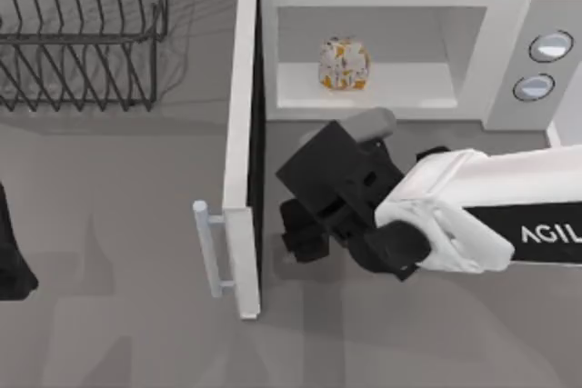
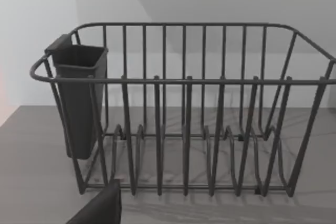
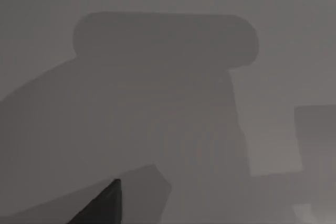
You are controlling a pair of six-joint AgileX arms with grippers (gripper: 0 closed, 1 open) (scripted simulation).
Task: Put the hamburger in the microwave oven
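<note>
The hamburger [image 1: 343, 64], a small white lump with orange blotches, sits by itself on the floor of the microwave oven's [image 1: 391, 4] pale cavity. The oven's door [image 1: 242, 134] stands wide open toward the front, with its bar handle [image 1: 207, 247] on the left side. My right gripper [image 1: 305, 224] hangs over the table just in front of the cavity, between the door and its white arm, apart from the hamburger and open with nothing in it. One dark fingertip [image 3: 102, 205] shows over bare grey table in the right wrist view.
A black wire rack [image 1: 82, 34] stands at the back left; the left wrist view faces it [image 2: 184, 119], with a dark cup [image 2: 79, 98] hung on its end. My left arm [image 1: 11, 261] is parked at the left edge. Two round knobs [image 1: 552, 44] sit on the oven's right.
</note>
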